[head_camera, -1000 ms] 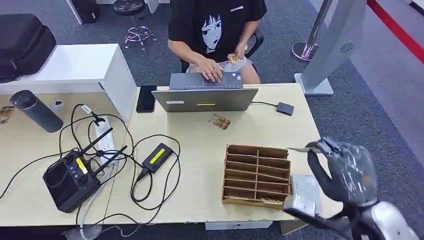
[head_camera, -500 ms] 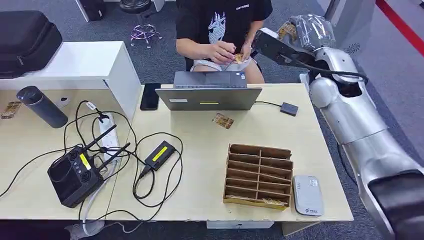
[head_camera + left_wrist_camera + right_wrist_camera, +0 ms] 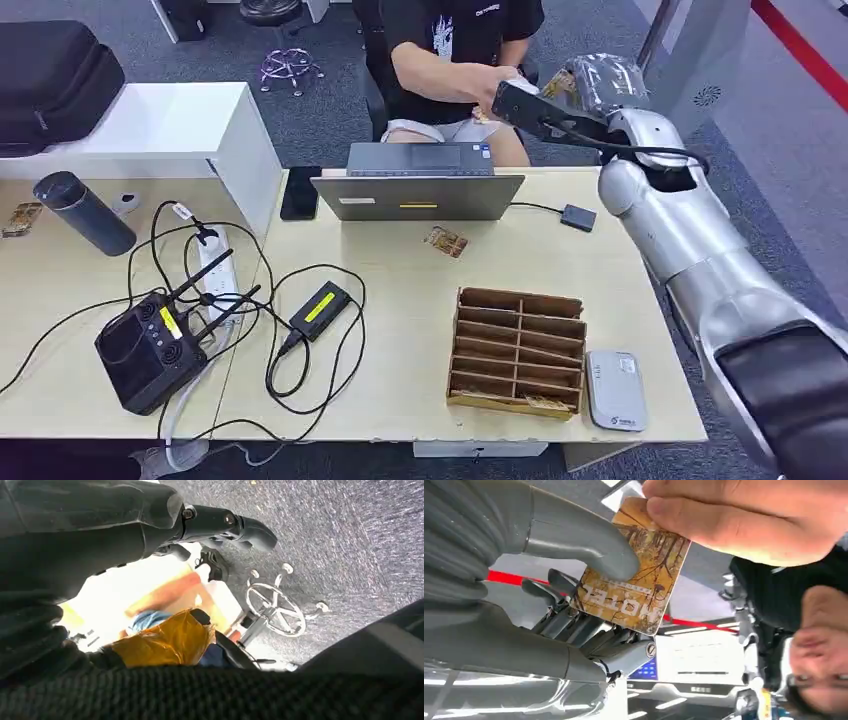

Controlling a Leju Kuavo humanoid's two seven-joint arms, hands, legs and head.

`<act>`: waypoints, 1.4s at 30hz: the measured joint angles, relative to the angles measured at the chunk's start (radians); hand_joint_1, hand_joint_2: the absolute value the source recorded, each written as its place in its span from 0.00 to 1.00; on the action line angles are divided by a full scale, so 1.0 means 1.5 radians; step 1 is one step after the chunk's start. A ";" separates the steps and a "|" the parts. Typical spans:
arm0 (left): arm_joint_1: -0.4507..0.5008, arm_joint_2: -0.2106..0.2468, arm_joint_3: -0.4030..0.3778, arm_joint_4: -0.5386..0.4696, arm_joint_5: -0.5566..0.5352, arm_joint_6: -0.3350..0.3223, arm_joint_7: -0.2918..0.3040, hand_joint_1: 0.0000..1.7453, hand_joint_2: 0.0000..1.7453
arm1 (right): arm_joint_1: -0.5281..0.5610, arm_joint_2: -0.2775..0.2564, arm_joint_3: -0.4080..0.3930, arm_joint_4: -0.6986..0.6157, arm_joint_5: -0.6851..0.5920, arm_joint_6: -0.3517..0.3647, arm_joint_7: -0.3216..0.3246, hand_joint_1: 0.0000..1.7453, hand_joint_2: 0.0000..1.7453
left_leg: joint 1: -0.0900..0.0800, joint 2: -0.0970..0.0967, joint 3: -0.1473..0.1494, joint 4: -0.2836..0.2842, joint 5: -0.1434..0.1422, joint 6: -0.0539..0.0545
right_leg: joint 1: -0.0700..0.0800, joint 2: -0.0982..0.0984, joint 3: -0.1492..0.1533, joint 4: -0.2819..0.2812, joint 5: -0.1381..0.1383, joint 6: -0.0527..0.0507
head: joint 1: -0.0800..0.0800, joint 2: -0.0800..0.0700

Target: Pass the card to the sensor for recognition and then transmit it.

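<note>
beyond the bench (image 3: pixel 420 290), right hand (image 3: pixel 574 580) raised and pinching the card (image 3: pixel 634 587), a person's hand (image 3: pixel 744 515) gripping its far end, left hand (image 3: pixel 55 555) state unclear

Light wood table (image 3: pixel 400 380) carries: open grey laptop (image 3: pixel 418 195) at far edge; black phone (image 3: pixel 298 192) just left of it. Small black box (image 3: pixel 579 217) to laptop's right, on a cable. Black controller with antennas (image 3: pixel 147 350) front left, among tangled black cables (image 3: pixel 300 340). White power strip (image 3: pixel 209 268) nearby. Dark cylindrical bottle (image 3: pixel 83 213) standing far left. Black bag (image 3: pixel 55 75) on white cabinet (image 3: pixel 160 135).
</note>
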 joint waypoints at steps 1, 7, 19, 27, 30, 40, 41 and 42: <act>0.000 -0.001 0.000 0.000 0.004 0.001 0.000 0.00 1.00 | 0.001 0.001 0.001 0.000 -0.010 -0.003 -0.008 0.00 1.00 | 0.000 0.000 0.000 0.000 0.000 0.000 | 0.000 0.000 0.000 0.000 0.000 0.000 | 0.000 0.000; 0.002 -0.013 -0.001 0.004 0.032 0.024 0.000 0.00 1.00 | 0.051 0.002 -0.002 -0.062 -0.058 -0.086 -0.049 0.00 1.00 | 0.000 0.000 0.000 0.000 -0.001 -0.001 | 0.001 0.001 -0.001 0.000 0.000 0.000 | 0.000 0.000; 0.014 -0.052 0.012 0.004 0.109 0.077 -0.014 0.00 1.00 | 0.444 -0.085 -0.039 -0.546 -0.161 -0.211 -0.210 0.00 1.00 | 0.000 -0.004 0.001 0.000 -0.004 0.001 | 0.001 -0.004 0.002 -0.002 -0.004 0.000 | 0.000 0.000; 0.013 -0.070 0.020 0.004 0.127 0.103 -0.020 0.00 1.00 | 0.777 -0.172 -0.055 -0.779 0.010 -0.374 -0.243 0.00 1.00 | -0.002 -0.004 0.004 0.000 -0.010 0.002 | -0.001 -0.004 0.004 -0.002 -0.009 0.002 | -0.001 0.000; 0.012 -0.075 0.021 0.004 0.134 0.110 -0.020 0.00 1.00 | 0.844 -0.180 -0.050 -0.817 -0.020 -0.396 -0.258 0.00 1.00 | -0.003 -0.002 0.006 0.000 -0.011 0.002 | -0.002 -0.002 0.005 -0.002 -0.010 0.001 | -0.001 0.000; 0.011 -0.086 0.024 0.003 0.142 0.132 -0.021 0.00 1.00 | 0.964 -0.156 -0.047 -0.836 0.016 -0.397 -0.237 0.00 1.00 | -0.004 -0.003 0.008 0.000 -0.011 0.003 | -0.004 -0.002 0.006 -0.002 -0.011 0.003 | -0.001 0.000; 0.011 -0.086 0.023 0.003 0.140 0.132 -0.021 0.00 1.00 | 0.969 -0.152 -0.057 -0.829 0.068 -0.397 -0.218 0.00 1.00 | -0.004 -0.003 0.008 0.000 -0.011 0.003 | -0.004 -0.002 0.006 -0.002 -0.011 0.003 | -0.001 0.000; 0.011 -0.086 0.023 0.003 0.136 0.132 -0.021 0.00 1.00 | 0.975 -0.147 -0.071 -0.819 0.130 -0.398 -0.190 0.00 1.00 | -0.004 -0.003 0.008 0.000 -0.011 0.003 | -0.004 -0.002 0.007 -0.002 -0.011 0.003 | -0.001 0.000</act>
